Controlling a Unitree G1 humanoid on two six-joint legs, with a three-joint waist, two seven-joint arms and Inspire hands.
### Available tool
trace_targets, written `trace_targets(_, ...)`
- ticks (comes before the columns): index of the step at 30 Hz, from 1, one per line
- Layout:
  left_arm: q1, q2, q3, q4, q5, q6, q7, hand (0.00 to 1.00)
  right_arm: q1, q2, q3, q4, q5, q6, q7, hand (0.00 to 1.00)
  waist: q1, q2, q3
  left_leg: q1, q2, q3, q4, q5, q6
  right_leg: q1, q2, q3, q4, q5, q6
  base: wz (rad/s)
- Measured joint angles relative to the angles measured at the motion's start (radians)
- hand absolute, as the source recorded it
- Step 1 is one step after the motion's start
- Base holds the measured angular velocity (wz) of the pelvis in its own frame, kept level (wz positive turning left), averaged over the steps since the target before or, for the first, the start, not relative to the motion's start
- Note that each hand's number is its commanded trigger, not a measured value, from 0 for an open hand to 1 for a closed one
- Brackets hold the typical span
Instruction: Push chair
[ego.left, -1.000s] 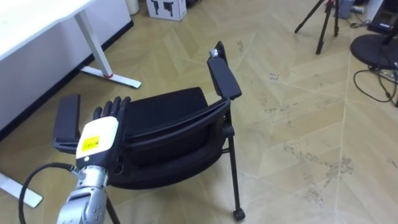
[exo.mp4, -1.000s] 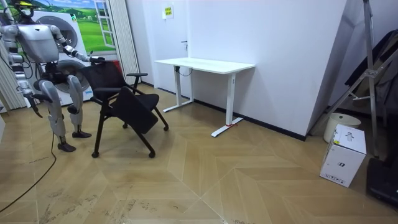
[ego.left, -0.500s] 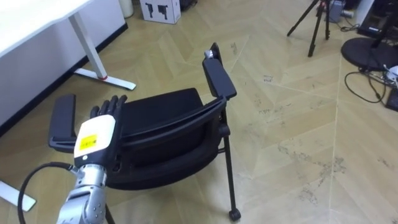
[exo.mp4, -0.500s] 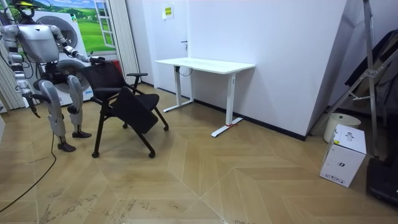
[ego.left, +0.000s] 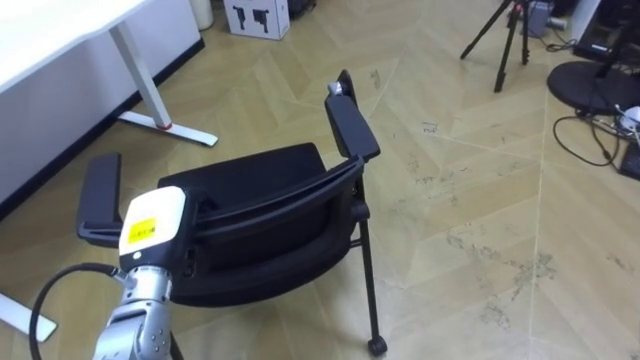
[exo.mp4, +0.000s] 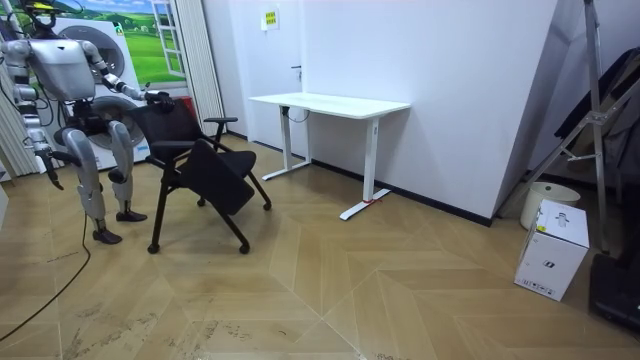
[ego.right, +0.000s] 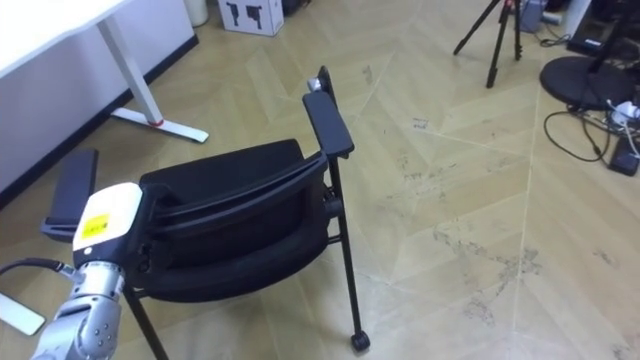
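We are holding our left hand (ego.left: 150, 225) at the back of the chair (ego.left: 262, 180), which is lying straight ahead of us.

We are looking down on the black chair from behind. It is standing on the wooden floor (ego.left: 470, 150) right in front of us, seat facing away, and its backrest (ego.left: 275, 215) is running across us from lower left to upper right, so we are judging that the push goes forward, square to that rail. The left hand is sitting at the backrest's left end, just inside the left armrest (ego.left: 100, 190), and is by far the nearer one. Its back is covering the fingers, so we cannot tell whether they are gripping. Our right hand (exo.mp4: 48, 165) is hanging at our side, too small to read. The white desk (ego.left: 60, 35) is standing beyond, to the left. A white box (ego.left: 258, 12) is sitting closed on the floor, so its contents are hidden.
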Motion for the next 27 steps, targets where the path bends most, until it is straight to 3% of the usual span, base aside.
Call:
trace_targets(12,0.002,-0.002,-0.001,-0.012,0.007,0.008,0.017,1.0,0.005,0.0,-0.001,-0.034,-0.022,0.006,-0.044,0.0,-0.002,0.001,0.0009,-0.012,0.0,-0.004,-0.001,0.0,0.0,-0.013,0.0,-0.001,0.001,0.0,0.0,0.0)
trace_targets(24,-0.018,0.023,-0.013,0.036,0.006,-0.034,0.09,1.0,-0.036,-0.015,-0.009,-0.201,-0.399,-0.018,-0.254,0.0,0.007,-0.028,0.0147,-0.005,-0.004,0.005,0.013,0.0,0.0,-0.017,-0.005,0.008,0.022,-0.009,0.002,-0.01)
trace_targets(27,-0.019,0.032,-0.007,0.019,0.012,-0.027,0.086,1.0,-0.052,-0.037,-0.01,-0.298,-0.483,-0.021,-0.306,0.0,0.016,-0.043,0.0127,-0.02,-0.005,0.018,0.016,0.0,0.0,-0.047,-0.005,0.025,0.044,-0.018,0.002,-0.13)
